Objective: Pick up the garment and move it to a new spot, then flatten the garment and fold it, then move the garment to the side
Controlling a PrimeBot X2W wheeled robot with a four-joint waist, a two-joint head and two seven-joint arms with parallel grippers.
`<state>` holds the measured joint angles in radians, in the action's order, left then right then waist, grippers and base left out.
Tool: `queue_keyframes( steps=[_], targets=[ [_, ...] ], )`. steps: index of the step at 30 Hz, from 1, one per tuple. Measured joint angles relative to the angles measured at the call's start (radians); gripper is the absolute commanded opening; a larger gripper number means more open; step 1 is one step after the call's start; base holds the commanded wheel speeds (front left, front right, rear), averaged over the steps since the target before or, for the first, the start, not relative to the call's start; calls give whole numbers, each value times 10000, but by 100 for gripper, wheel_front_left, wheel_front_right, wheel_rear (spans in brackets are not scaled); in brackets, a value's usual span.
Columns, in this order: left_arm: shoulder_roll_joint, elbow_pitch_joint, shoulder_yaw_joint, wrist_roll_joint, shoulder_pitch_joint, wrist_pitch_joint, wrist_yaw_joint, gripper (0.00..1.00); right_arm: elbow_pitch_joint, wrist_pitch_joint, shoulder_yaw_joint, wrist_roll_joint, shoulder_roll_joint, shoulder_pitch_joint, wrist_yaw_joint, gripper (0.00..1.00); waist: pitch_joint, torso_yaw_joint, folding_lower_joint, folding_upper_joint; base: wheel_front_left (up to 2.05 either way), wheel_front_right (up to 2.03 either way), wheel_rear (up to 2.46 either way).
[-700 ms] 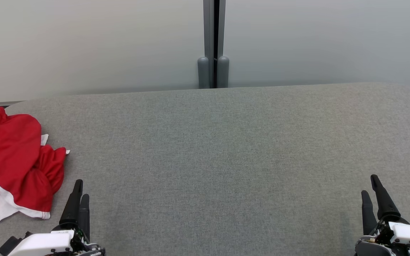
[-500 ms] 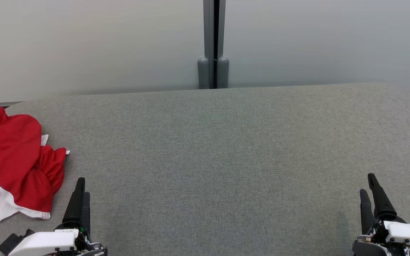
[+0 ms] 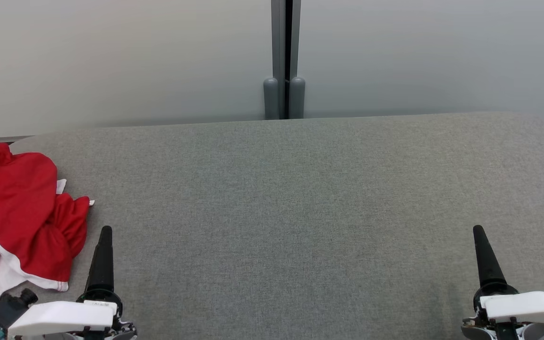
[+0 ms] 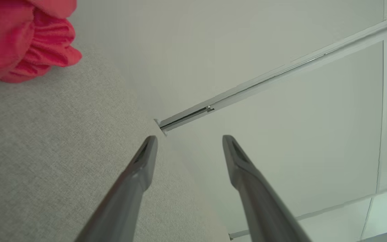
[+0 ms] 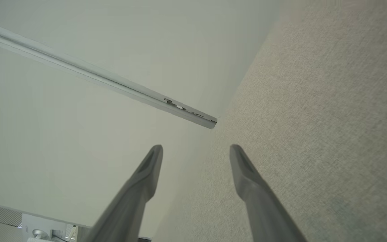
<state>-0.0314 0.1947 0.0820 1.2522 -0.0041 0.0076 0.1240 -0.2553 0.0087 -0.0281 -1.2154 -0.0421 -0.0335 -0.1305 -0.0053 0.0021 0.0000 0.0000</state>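
Grey woven-fabric tabletop (image 3: 300,189) takes up most of my head view, with pale frosted wall panels (image 3: 111,56) behind it and a grey vertical post (image 3: 284,56) splitting them at top centre. The crumpled red garment (image 3: 17,212) with white stripes sits in a heap at the far left of the frame, about mid-height, partly cut off by the edge. It's just bunched up on the table, not flattened or folded.

My left gripper (image 4: 189,139) is at the lower left of the head view, just beside the heap's lower right corner but not touching it. On its wrist cam the two dark fingers are spread wide with nothing between them, and the red cloth shows in the upper left corner. Over at the lower right, my right gripper (image 5: 196,148) is well apart from the garment, fingers also spread wide and empty above bare fabric.
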Motion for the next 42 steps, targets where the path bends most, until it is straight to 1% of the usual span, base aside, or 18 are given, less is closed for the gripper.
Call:
queue_keyframes(
  steps=[4,8,12,13,17,25,42],
  targets=[
    [-6,-389,-222,-1106,38,-167,-125,100,311,-132,178,1135,-8,99,0,100,-15,6,1,0,0,0,0],
    [-8,-581,-614,-2224,200,-305,-316,100,441,-297,395,1971,-12,169,0,100,-43,9,0,0,0,0,0],
    [-25,-713,-949,-3143,236,-449,-656,100,585,-443,596,2681,-29,235,0,100,-81,9,0,0,0,0,0],
    [-82,-780,-1108,-3496,279,-525,-865,100,646,-527,713,2987,-31,259,0,100,-101,5,0,0,0,0,0],
    [-201,-874,-1402,-4071,366,-667,-1239,100,715,-652,918,3521,-48,339,0,100,-130,-7,0,0,0,0,0],
    [-456,-1145,-1998,-5141,387,-920,-1753,100,807,-915,1143,4523,-63,360,0,100,-147,15,0,0,0,0,0],
    [-744,-1542,-2711,-7062,475,-1417,-2282,100,1030,-1421,1699,6675,-92,449,-2,100,-155,48,1,0,0,0,0]
  ],
)
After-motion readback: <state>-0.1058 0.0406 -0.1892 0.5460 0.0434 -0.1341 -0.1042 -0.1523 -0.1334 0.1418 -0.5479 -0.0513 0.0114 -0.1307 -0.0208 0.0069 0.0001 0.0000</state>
